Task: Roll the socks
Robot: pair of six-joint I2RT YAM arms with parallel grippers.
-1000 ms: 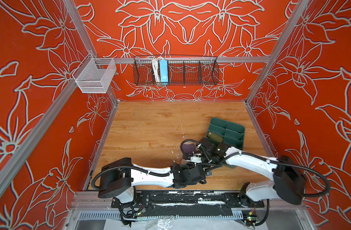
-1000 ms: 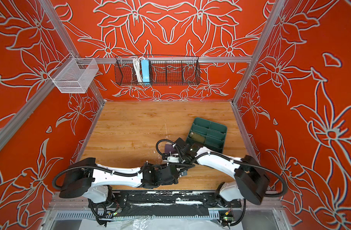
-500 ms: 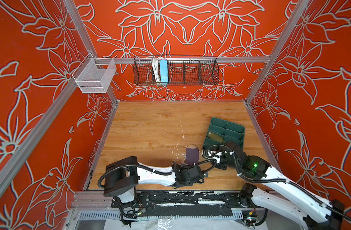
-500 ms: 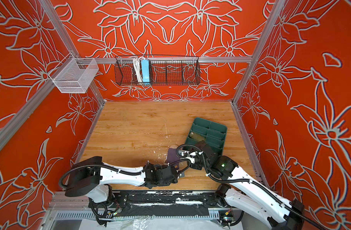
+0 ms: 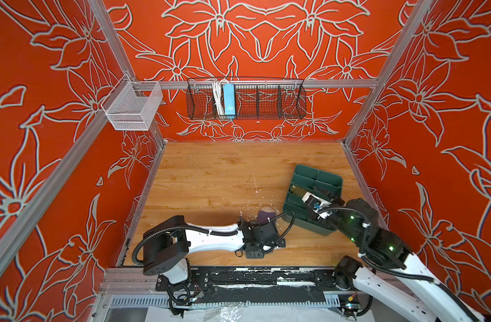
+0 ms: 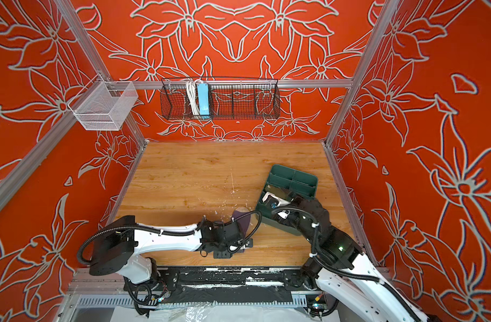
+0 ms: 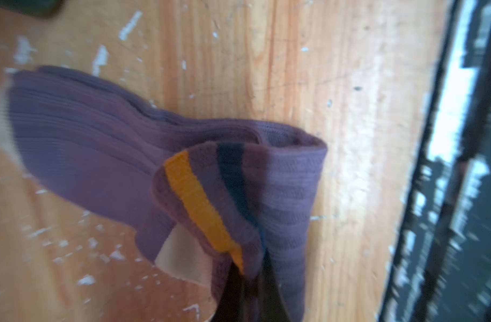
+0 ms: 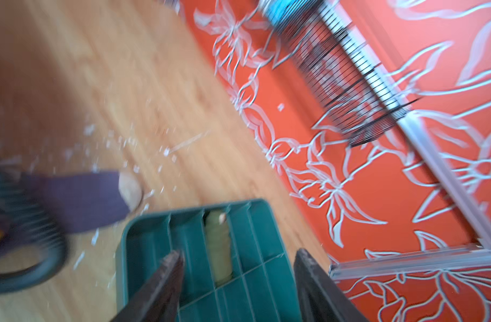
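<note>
Socks number two, grippers two, tray one: the purple sock lies on the table just beside the tray, with its striped cuff folded over and clenched in the left gripper and its beige toe pointing away. The khaki sock sits rolled in a middle compartment of the tray, just ahead of the right gripper, whose jaws stand apart, released. White flecks dot the wood, a black cable arcs between sock and tray, and two wire baskets hang well away.
</note>
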